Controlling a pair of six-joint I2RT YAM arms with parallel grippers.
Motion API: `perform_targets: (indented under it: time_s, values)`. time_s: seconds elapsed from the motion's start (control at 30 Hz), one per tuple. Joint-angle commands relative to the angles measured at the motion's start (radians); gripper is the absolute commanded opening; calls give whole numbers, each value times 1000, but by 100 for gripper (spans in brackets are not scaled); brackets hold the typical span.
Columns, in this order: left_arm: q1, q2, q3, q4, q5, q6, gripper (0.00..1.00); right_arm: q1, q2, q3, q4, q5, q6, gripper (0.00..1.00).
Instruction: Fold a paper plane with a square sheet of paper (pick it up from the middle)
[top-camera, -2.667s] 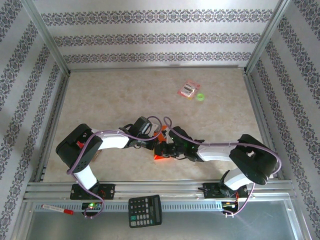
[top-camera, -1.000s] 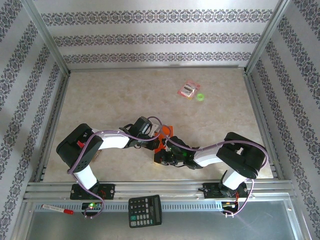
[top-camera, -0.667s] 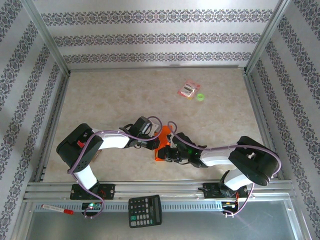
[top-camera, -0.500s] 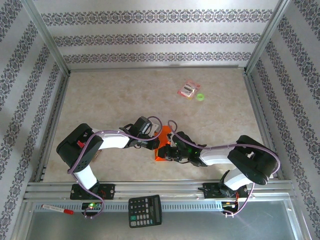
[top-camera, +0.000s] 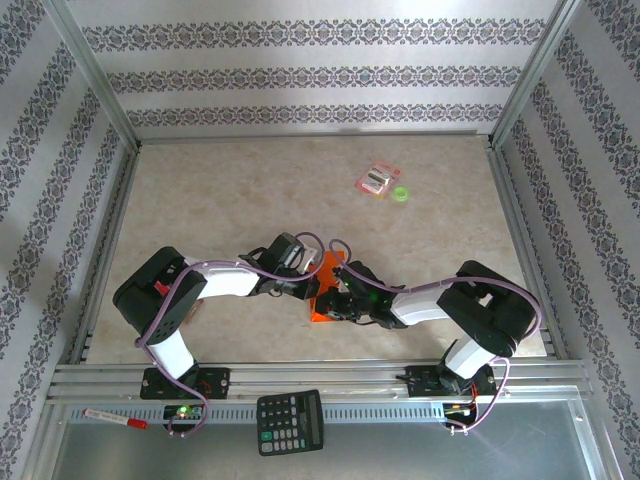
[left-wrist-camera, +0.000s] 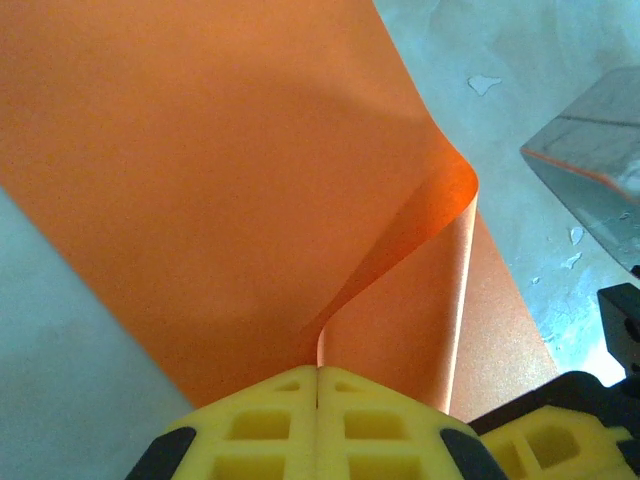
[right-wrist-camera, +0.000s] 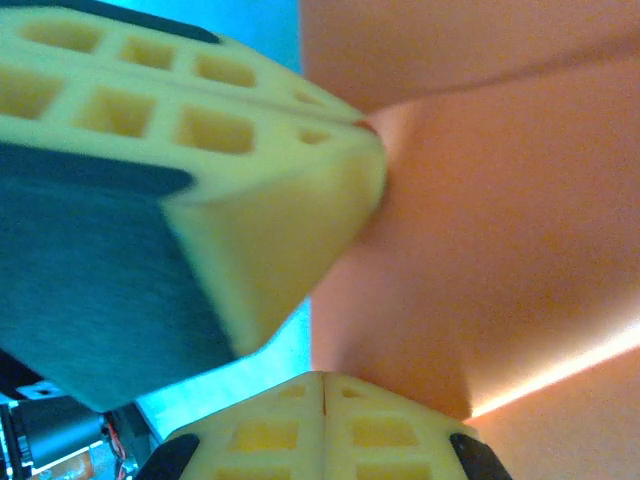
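Two closed grips on sheet (top-camera: 329, 266), lower centre of top view: left gripper (top-camera: 306, 291), right gripper (top-camera: 335, 306). Adds, from left wrist, sheet curling up into pinched fingers; from right wrist, shut fingers pressing orange. Differs from earlier: right elbow swung leftward.

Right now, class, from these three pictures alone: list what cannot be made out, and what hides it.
- Top view: the orange sheet lies mostly under the robot arms, so its folds are hidden.
- Left wrist view: the picture's edges cut off its corners; the left hand covers the pinched part.
- Right wrist view: blurred close-up; whether the shut right hand grips paper is unclear.
- Top view: the pink-red packet has print too small to read.
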Motion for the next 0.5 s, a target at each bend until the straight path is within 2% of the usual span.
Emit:
perform_targets:
  time_s: [0.0, 0.47]
  values:
    - [10, 63, -13, -87, -54, 3, 0, -11, 16, -36, 0, 17, -17, 0]
    - [10, 78, -2, -81, -42, -1, 0, -30, -63, -19, 5, -27, -19, 0]
